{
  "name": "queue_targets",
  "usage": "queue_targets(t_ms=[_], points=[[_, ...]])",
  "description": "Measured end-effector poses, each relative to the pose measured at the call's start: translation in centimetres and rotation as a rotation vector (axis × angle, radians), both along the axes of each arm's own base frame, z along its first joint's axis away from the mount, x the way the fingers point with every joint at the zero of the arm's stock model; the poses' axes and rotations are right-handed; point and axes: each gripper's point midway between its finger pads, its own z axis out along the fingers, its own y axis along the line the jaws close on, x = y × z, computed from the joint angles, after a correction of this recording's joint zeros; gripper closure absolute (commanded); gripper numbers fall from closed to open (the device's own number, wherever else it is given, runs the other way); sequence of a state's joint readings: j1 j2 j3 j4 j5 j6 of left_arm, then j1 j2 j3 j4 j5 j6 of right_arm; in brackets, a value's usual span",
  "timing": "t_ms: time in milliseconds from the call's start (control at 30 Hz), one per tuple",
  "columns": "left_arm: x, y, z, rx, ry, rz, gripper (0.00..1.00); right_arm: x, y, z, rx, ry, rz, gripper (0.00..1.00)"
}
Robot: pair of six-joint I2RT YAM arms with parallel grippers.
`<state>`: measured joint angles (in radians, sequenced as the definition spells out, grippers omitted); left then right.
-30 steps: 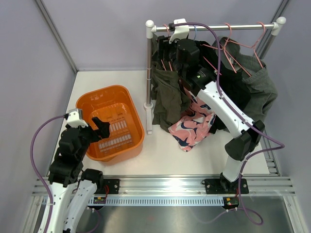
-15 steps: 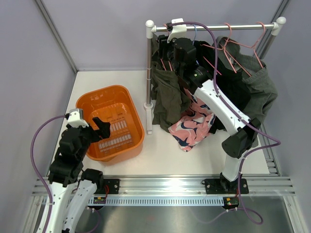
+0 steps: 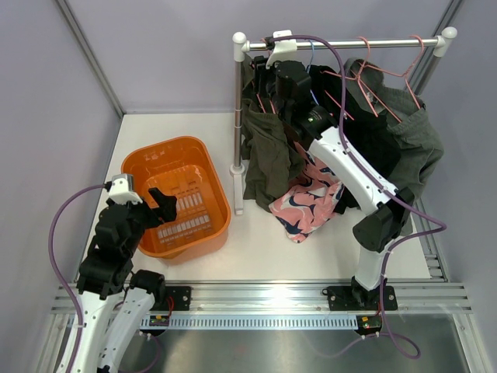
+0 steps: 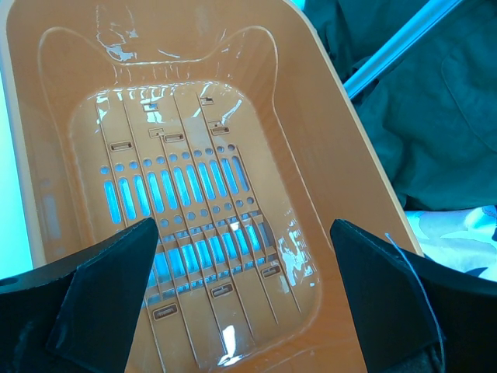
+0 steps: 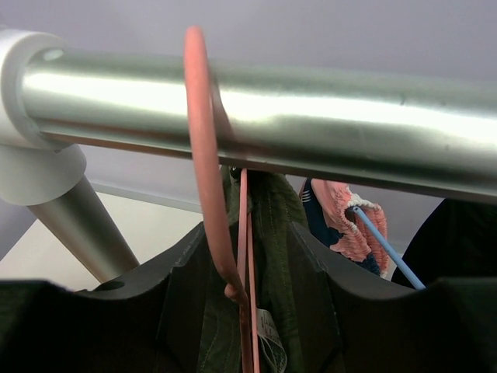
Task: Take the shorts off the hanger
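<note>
Right wrist view puts the right gripper (image 5: 252,272) just under the rail (image 5: 326,109), probably to lift off the pink hanger (image 5: 203,155) carrying the dark olive shorts (image 5: 272,225). Its fingers (image 5: 186,295) stand slightly parted on either side of the hanger's neck and grip nothing; I cannot tell whether they touch it. On the surface (image 3: 178,124), the rack stands at 2 o'clock. The left gripper (image 4: 242,229) hovers over the orange basket (image 4: 326,140) at 8 o'clock, fingers spread wide and empty, likely ready to receive.
</note>
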<state>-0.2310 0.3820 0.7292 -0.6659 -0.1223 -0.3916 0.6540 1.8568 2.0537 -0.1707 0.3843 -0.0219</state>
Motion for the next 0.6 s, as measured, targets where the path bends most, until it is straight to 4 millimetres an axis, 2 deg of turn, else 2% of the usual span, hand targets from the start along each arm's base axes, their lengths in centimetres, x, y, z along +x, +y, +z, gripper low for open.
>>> queue_targets(t_ms=[400,467,500,600], points=[[-0.3,0.0,-0.5,0.009,0.02,0.0,0.01,0.3,0.3,-1.0,-0.005,0.022,-0.001,0.55],[-0.3,0.0,-0.5,0.009,0.02,0.001,0.01,0.3,0.3,-1.0,-0.003,0.023,-0.001,0.62],[-0.3,0.0,-0.5,0.009,0.02,0.001,0.01,0.3,0.3,-1.0,-0.003,0.023,-0.001,0.75],[-0.3,0.0,-0.5,0.009,0.02,0.0,0.01,0.4,0.2,-1.1,-0.001,0.025,-0.006,0.97]])
